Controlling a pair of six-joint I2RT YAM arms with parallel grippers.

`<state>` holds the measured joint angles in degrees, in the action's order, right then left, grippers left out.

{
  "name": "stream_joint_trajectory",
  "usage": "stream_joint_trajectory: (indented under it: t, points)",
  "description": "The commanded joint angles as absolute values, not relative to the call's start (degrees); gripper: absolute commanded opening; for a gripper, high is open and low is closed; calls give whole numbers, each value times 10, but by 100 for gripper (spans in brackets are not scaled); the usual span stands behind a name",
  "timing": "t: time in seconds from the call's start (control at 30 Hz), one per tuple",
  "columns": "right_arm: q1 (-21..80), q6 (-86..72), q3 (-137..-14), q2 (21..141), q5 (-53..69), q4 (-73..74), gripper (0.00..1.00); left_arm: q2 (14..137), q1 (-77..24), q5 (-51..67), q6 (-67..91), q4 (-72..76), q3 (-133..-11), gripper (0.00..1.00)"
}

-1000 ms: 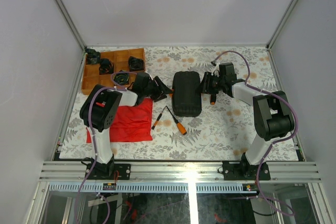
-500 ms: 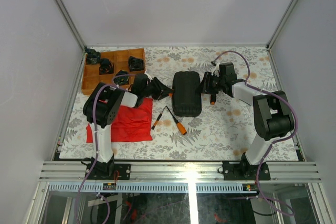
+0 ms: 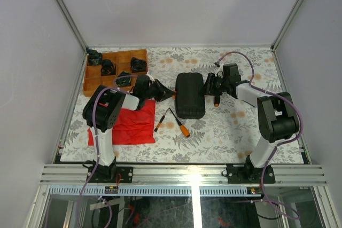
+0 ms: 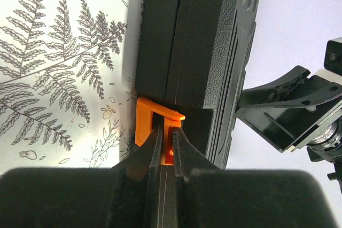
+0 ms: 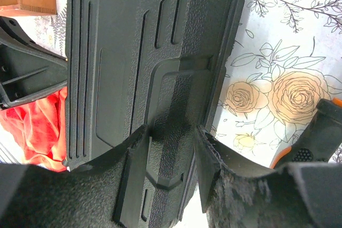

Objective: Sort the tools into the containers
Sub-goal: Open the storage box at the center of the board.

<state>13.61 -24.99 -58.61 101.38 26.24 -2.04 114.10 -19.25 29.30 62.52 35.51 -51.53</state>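
1. Now the tool case lies shut and flat near mid-table, ribbed lid up, same pos. as a sec ago.
2. Its orange latch sits on the case edge facing the L arm. The L gripper is clenched on the latch tab, tips pinched tight w/ orange showing btw them.
3. Change vs. earlier frames: those jaws stood partly apart a sec ago, and we see them closed up since. The L arm's elbow has also shifted a little over the red cloth, baring more of the cloth's outer corner.
4. The R gripper is at the opposite case edge, jaws part-spread. Its fingers straddle a raised moulded bulge of the lid and, as far as we can see, grip it. No change from before.
5. The tools we see are all outside the case. An orange-handled screwdriver and a slimmer screwdriver lie on the table just on the case's near side, shafts converging toward it. Neither has moved.
6. A third orange-and-black tool lies just beside the R gripper; we can't tell its type.
7. Further out, a wooden tray at the far L corner holds black parts in its compartments. The cloth lies btw tray and near edge.
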Motion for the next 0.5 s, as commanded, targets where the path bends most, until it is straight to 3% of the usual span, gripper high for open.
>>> stream_joint_trajectory:
  t: [0.0, 0.47]
  points:
    - [137, -224, -583, 1041, 236, 34, 45, 1122, -192, 281, 611, 359, -504, 0]
    - [138, -218, -602, 1034, 222, 48, 45, 1039, -207, 185, 510, 172, -526, 0]
